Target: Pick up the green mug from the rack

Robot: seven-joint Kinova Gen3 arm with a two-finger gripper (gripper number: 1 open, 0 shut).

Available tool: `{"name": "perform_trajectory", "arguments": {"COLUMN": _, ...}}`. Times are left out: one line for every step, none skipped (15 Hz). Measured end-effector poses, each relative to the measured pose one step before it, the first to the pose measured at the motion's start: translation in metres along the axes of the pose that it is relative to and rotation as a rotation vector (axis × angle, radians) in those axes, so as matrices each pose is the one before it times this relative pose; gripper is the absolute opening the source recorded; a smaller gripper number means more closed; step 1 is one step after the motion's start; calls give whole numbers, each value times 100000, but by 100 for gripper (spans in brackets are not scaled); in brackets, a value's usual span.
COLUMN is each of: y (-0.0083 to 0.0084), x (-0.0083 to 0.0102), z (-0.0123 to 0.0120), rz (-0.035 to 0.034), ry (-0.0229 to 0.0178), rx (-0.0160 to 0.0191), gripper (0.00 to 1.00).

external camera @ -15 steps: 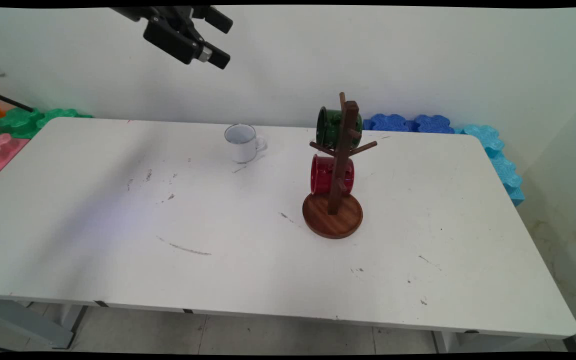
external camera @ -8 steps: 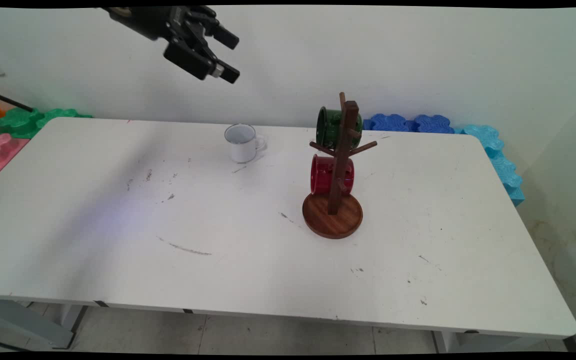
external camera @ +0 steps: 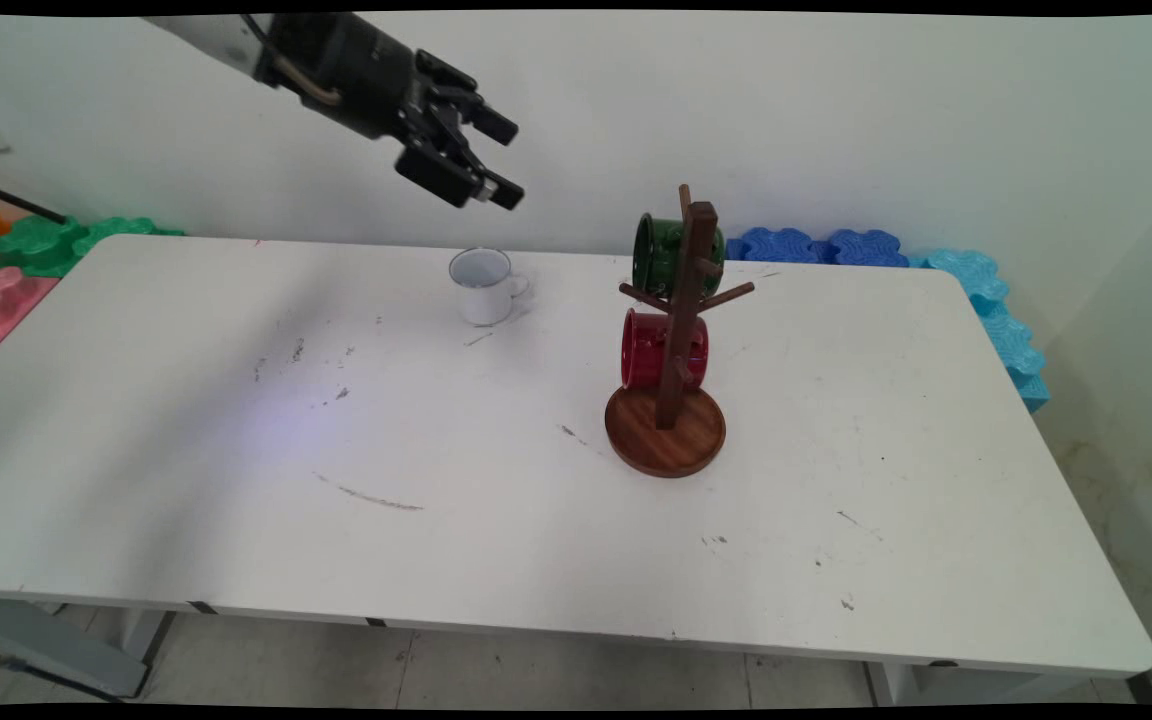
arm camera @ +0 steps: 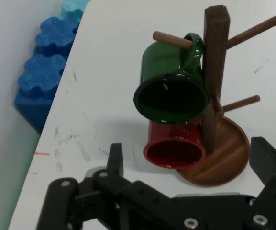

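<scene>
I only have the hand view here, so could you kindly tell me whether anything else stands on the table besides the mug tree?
Observer: Yes, a white enamel mug stands upright on the table, left of the mug tree.
Operator: Is the gripper near it?
Observer: The gripper hangs in the air above it, touching nothing, fingers apart.
Operator: Which way does its handle face?
Observer: Toward the mug tree, on the right.

White arm, black wrist w/ cable loop; black two-finger tool, silver screws on linkage.
</scene>
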Motion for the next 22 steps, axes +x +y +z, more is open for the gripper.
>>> {"name": "perform_trajectory", "arguments": {"y": -191, "x": -348, "z": 790, "rz": 342, "ry": 865, "rx": -153, "gripper": 100}}
{"name": "perform_trajectory", "arguments": {"y": -173, "x": -289, "z": 678, "rz": 343, "ry": 838, "rx": -189, "gripper": 100}}
{"name": "perform_trajectory", "arguments": {"y": -230, "x": -329, "z": 800, "rz": 537, "ry": 1077, "rx": -218, "gripper": 100}}
{"name": "perform_trajectory", "arguments": {"y": -242, "x": -353, "z": 768, "rz": 570, "ry": 1015, "rx": -189, "gripper": 100}}
{"name": "perform_trajectory", "arguments": {"y": -235, "x": -355, "z": 765, "rz": 703, "ry": 969, "rx": -226, "gripper": 100}}
{"name": "perform_trajectory", "arguments": {"y": -235, "x": -337, "z": 659, "rz": 650, "ry": 763, "rx": -148, "gripper": 100}}
{"name": "perform_trajectory", "arguments": {"y": -276, "x": -402, "z": 769, "rz": 775, "ry": 870, "rx": -160, "gripper": 100}}
{"name": "perform_trajectory", "arguments": {"y": -281, "x": -437, "z": 772, "rz": 760, "ry": 843, "rx": -193, "gripper": 100}}
{"name": "perform_trajectory", "arguments": {"y": -256, "x": -400, "z": 664, "rz": 779, "ry": 679, "rx": -136, "gripper": 100}}
{"name": "perform_trajectory", "arguments": {"y": -274, "x": -490, "z": 754, "rz": 1029, "ry": 743, "rx": -268, "gripper": 100}}
{"name": "perform_trajectory", "arguments": {"y": -259, "x": -514, "z": 732, "rz": 1156, "ry": 706, "rx": -317, "gripper": 100}}
{"name": "perform_trajectory", "arguments": {"y": -221, "x": -470, "z": 617, "rz": 1031, "ry": 584, "rx": -353, "gripper": 100}}
{"name": "perform_trajectory", "arguments": {"y": -251, "x": -559, "z": 690, "rz": 1206, "ry": 699, "rx": -305, "gripper": 100}}
{"name": "perform_trajectory", "arguments": {"y": -189, "x": -609, "z": 666, "rz": 1176, "ry": 650, "rx": -303, "gripper": 100}}
{"name": "perform_trajectory", "arguments": {"y": -176, "x": -517, "z": 562, "rz": 1019, "ry": 585, "rx": -178, "gripper": 100}}
{"name": "perform_trajectory", "arguments": {"y": -204, "x": -583, "z": 631, "rz": 1146, "ry": 683, "rx": -245, "gripper": 100}}
{"name": "perform_trajectory", "arguments": {"y": -189, "x": -539, "z": 590, "rz": 1095, "ry": 657, "rx": -294, "gripper": 100}}
{"name": "perform_trajectory", "arguments": {"y": -156, "x": -444, "z": 473, "rz": 849, "ry": 500, "rx": -264, "gripper": 100}}
{"name": "perform_trajectory", "arguments": {"y": -180, "x": -482, "z": 489, "rz": 967, "ry": 475, "rx": -261, "gripper": 100}}
{"name": "perform_trajectory", "arguments": {"y": -181, "x": -432, "z": 422, "rz": 865, "ry": 429, "rx": -231, "gripper": 100}}
{"name": "perform_trajectory", "arguments": {"y": -156, "x": -293, "z": 280, "rz": 680, "ry": 440, "rx": -123, "gripper": 100}}
{"name": "perform_trajectory", "arguments": {"y": -177, "x": -309, "z": 263, "rz": 589, "ry": 566, "rx": -44, "gripper": 100}}
